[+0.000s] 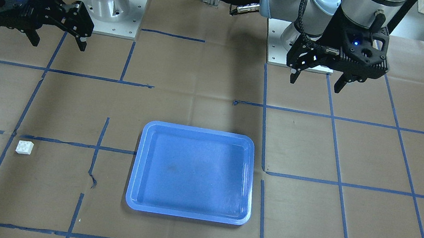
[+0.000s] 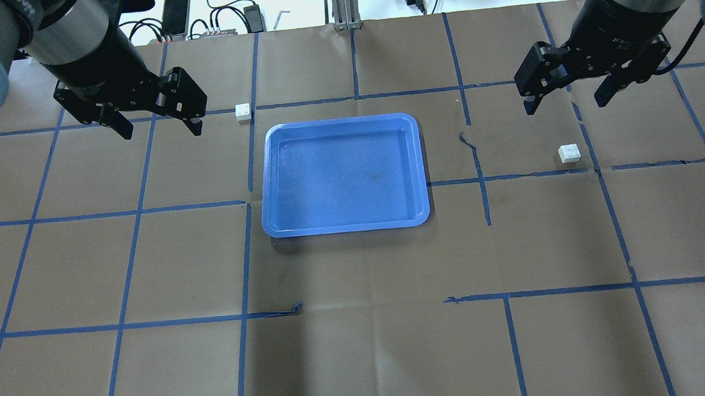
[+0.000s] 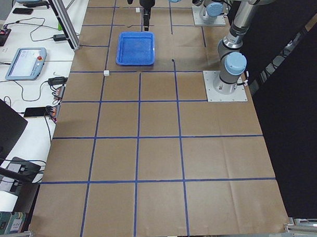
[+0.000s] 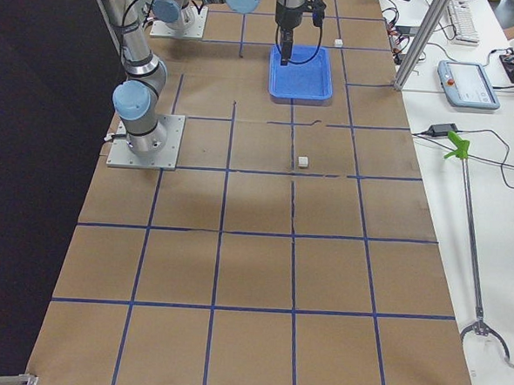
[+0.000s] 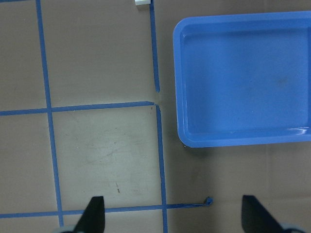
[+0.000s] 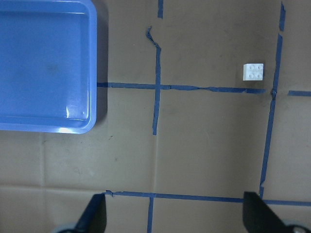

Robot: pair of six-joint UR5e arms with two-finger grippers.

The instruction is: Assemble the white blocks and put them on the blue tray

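Blue plastic marks the middle of what we see: the tray (image 2: pixel 344 174) lies flat on the brown-papered table (image 2: pixel 367 354), between the two arms. Both white blocks sit on the table outside it, studs up and well apart from each other. We see the left block (image 2: pixel 243 112) just off the tray's far left corner, close to it but not touching, beside a line of the blue tape (image 2: pixel 138 213) that grids the paper. We see the right block (image 2: pixel 569 153) well to the right of the tray, roughly level with its middle, just on the far side of a tape line and near a crossing of two lines. Our left claw (image 2: pixel 161 131) hangs above the table to the left of the left block, its jaws spread wide and holding nothing. Our right claw (image 2: pixel 565 105) hangs above the table a little to the far side of the right block, likewise spread wide and empty. In each wrist view we see the jaws standing far apart at the bottom edge, with only paper and tape between them.
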